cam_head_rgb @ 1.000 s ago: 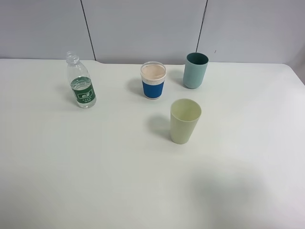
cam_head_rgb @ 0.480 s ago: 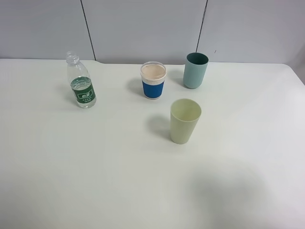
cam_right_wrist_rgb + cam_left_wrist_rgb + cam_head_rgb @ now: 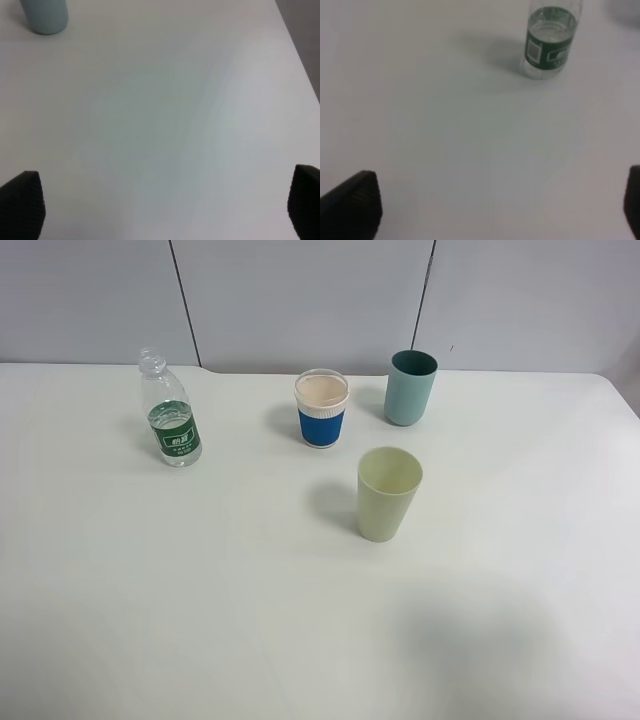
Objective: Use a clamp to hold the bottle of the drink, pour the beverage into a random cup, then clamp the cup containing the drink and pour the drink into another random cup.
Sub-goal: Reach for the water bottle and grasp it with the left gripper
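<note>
Ahead of your left gripper, the bottle looks clear, glossy plastic with a shiny green label; the table is smooth, matt white; the pads ribbed black.

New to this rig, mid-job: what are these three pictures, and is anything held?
A two-armed robot. One picture looks down from a high camera; the arms are out of its sight. It shows a table with a water bottle, a blue-sleeved cup, a teal cup and a pale green cup. The other two come from wrist cameras: the dark corners are fingertips. The left end effector faces the bottle, the right end effector the teal cup. Both are open, holding nothing.
</note>
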`<state>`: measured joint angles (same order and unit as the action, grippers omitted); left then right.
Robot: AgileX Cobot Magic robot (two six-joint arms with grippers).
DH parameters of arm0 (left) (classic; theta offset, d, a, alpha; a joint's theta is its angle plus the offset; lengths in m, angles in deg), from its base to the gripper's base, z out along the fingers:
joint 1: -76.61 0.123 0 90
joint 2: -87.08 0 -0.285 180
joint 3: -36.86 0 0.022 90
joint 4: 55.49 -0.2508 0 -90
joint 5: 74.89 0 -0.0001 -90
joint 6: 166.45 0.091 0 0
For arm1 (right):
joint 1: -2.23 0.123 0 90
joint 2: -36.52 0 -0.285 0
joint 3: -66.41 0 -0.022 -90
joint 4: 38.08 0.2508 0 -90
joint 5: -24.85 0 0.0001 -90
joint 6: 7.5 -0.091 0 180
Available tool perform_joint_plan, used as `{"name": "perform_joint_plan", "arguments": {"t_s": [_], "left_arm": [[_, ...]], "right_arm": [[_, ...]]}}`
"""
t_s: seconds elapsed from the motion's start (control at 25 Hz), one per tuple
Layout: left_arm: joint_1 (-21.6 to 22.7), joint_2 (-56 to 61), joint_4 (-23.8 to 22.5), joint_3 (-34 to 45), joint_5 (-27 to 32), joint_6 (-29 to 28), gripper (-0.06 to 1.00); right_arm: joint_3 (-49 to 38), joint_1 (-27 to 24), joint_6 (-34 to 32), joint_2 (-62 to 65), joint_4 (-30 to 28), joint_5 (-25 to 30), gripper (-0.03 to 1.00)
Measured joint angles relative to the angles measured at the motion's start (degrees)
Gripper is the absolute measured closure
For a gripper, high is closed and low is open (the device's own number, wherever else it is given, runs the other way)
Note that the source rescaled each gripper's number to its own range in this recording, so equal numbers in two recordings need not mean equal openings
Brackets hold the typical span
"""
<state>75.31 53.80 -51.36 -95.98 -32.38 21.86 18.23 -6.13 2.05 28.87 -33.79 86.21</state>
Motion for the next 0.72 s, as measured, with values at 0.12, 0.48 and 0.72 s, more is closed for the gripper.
{"name": "perform_joint_plan", "arguments": {"t_s": [0.12,0.48,0.72], "left_arm": [[0.0,-4.1,0.4,0.0,-1.7,1.7,-0.04],[-4.9,-15.0,0.6,0.0,-5.7,2.6,-0.05],[-9.1,-23.1,0.6,0.0,-9.2,2.9,-0.05]], "right_arm": [[0.0,0.0,0.0,0.0,0.0,0.0,-0.03],[0.0,0.0,0.0,0.0,0.0,0.0,-0.03],[0.0,0.0,0.0,0.0,0.0,0.0,-0.03]]}}
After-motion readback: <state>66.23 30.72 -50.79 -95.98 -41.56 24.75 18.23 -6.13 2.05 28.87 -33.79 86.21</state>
